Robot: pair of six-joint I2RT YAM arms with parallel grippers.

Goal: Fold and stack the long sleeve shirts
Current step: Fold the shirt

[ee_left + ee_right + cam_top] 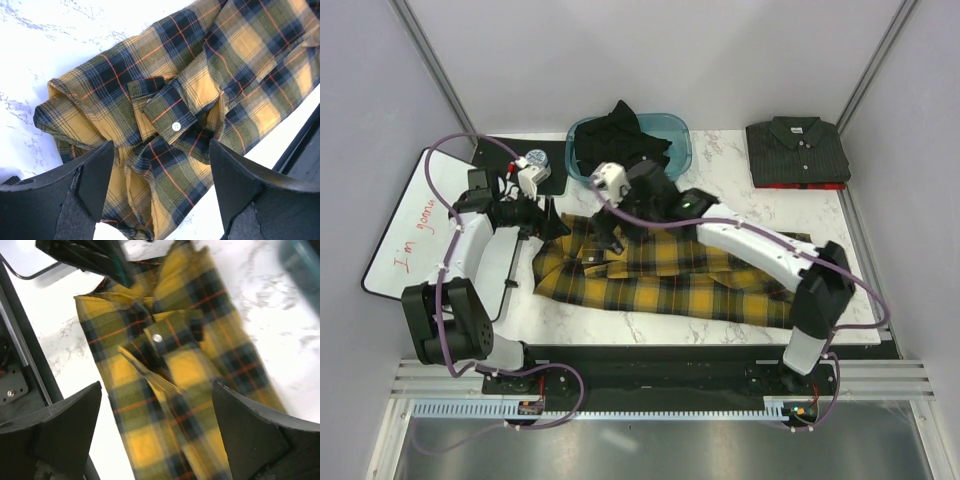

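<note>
Teal bin (pixel 672 126) holds black shirt (pixel 618 138); left tool (pixel 161 145), right tool (pixel 157 386) wide open, empty.

White-and-black arms (pixel 760 245), purple cables (pixel 470 137), matte black pincer fingers (pixel 75 200).

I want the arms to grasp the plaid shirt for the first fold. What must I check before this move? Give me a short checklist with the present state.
1. Left gripper open and empty: ok.
2. Right gripper open and empty: ok.
3. Plaid shirt spread flat: not ok, fabric is bunched at its left end.
4. Folded charcoal shirt apart from the plaid one: ok.
5. Black shirt lies in the teal bin: ok.
</note>
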